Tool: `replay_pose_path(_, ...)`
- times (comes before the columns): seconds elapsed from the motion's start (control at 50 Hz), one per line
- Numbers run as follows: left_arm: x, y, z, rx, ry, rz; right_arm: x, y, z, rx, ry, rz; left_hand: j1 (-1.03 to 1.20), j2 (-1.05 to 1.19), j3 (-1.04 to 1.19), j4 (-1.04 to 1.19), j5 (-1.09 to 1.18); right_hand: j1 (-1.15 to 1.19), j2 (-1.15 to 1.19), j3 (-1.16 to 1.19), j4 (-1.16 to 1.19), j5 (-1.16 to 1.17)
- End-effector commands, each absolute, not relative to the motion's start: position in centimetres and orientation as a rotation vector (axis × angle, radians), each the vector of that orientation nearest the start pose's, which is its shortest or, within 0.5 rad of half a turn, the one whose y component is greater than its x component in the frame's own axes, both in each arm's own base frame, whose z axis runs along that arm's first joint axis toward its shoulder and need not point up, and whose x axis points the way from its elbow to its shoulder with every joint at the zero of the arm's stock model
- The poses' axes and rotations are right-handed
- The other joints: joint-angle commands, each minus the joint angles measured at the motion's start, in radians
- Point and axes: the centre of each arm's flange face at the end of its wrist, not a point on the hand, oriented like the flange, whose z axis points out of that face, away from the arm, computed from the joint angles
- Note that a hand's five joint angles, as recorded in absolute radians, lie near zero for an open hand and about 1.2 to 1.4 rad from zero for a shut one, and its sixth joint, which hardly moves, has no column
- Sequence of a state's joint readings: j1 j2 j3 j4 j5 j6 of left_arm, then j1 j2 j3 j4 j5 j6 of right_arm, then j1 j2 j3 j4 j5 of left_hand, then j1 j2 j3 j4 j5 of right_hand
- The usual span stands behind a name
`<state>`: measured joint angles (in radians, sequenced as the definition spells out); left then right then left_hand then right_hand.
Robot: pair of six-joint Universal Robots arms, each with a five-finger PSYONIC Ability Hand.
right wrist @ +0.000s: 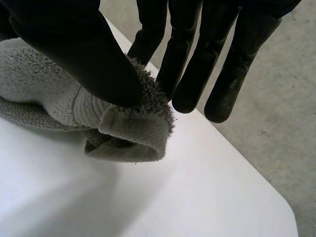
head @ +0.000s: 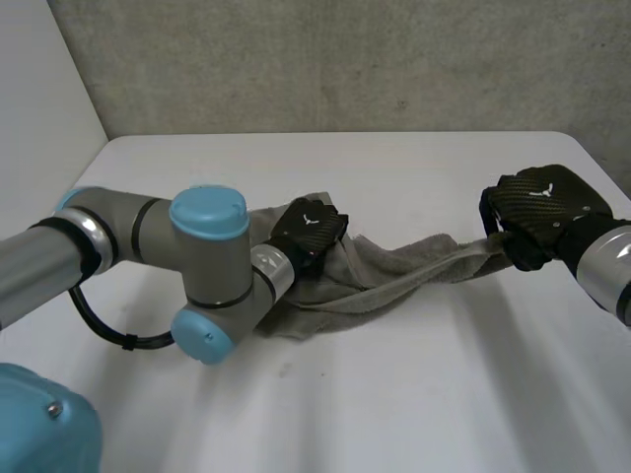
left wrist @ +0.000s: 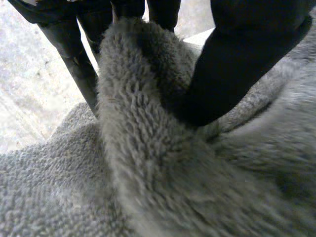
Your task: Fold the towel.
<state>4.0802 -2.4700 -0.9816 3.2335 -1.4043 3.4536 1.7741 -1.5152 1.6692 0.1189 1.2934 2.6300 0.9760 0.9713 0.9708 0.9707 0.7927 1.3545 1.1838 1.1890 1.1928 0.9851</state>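
A grey towel (head: pixel 404 268) lies rumpled on the white table (head: pixel 394 404) and is stretched in a rope-like band between my two hands. My left hand (head: pixel 309 232) sits on the bunched left part. In the left wrist view a ridge of the towel (left wrist: pixel 148 163) rises between the thumb (left wrist: pixel 237 59) and the fingers (left wrist: pixel 74 59), which pinch it. My right hand (head: pixel 540 207) holds the towel's right end well above the table. In the right wrist view its thumb (right wrist: pixel 69 49) presses the hemmed end of the towel (right wrist: pixel 133 133) against the fingers (right wrist: pixel 185 64).
The table's right edge (right wrist: pixel 284 210) runs close beside my right hand, with concrete floor (right wrist: pixel 286 133) beyond it. A grey wall (head: pixel 345 59) stands behind the table's far edge. My left arm's elbow (head: pixel 207 276) reaches over the table's left half.
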Motion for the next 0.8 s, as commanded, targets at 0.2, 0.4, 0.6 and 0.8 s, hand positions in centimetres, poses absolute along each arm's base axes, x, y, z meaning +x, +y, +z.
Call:
replay_pose_path(0.2,-31.5,-34.3,26.2,0.373,2.009,-2.241,22.0,-30.6,26.0,-0.999,2.107,-2.159,0.42,0.425,0.426,0.426,0.429,0.042,0.213,0.207,0.203,0.237)
replay_pose_path(0.4,-24.3,-33.6,22.8,0.214,2.091,-2.042,22.0,-31.0,25.0,-1.002,2.146,-2.126,0.42,0.425,0.426,0.426,0.429,0.042,0.213,0.207,0.203,0.237)
replay_pose_path(0.6,-23.4,-32.0,18.8,0.206,2.272,-2.004,23.3,-30.2,23.8,-1.048,2.142,-2.062,-0.801,-0.797,-0.796,-0.796,-0.793,0.042,0.213,0.207,0.203,0.237)
replay_pose_path(0.8,-22.9,-30.6,20.5,0.295,2.298,-2.072,23.3,-30.2,23.4,-1.05,2.151,-2.048,-0.801,-0.796,-0.795,-0.795,-0.792,0.042,0.213,0.207,0.203,0.237)
